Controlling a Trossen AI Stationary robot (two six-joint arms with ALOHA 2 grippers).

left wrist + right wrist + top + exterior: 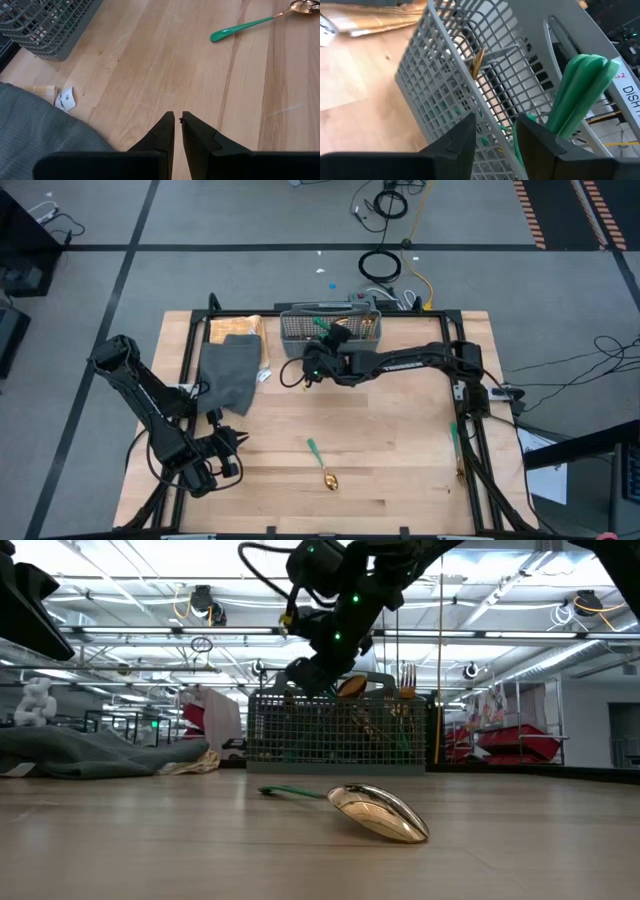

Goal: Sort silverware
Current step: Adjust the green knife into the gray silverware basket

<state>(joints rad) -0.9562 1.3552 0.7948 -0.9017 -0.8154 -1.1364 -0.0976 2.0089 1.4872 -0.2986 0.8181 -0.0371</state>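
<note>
My right gripper (495, 137) hangs over the basket (331, 327), fingers parted, nothing held. Several utensils already stand inside below me. One spoon (322, 466) lies well away from the basket, so sorting's unfinished.

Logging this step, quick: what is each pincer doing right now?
Left pincer: nearly shut, holding nothing, well above the bare table.
Right pincer: open, holding nothing, above the grey mesh basket.
</note>
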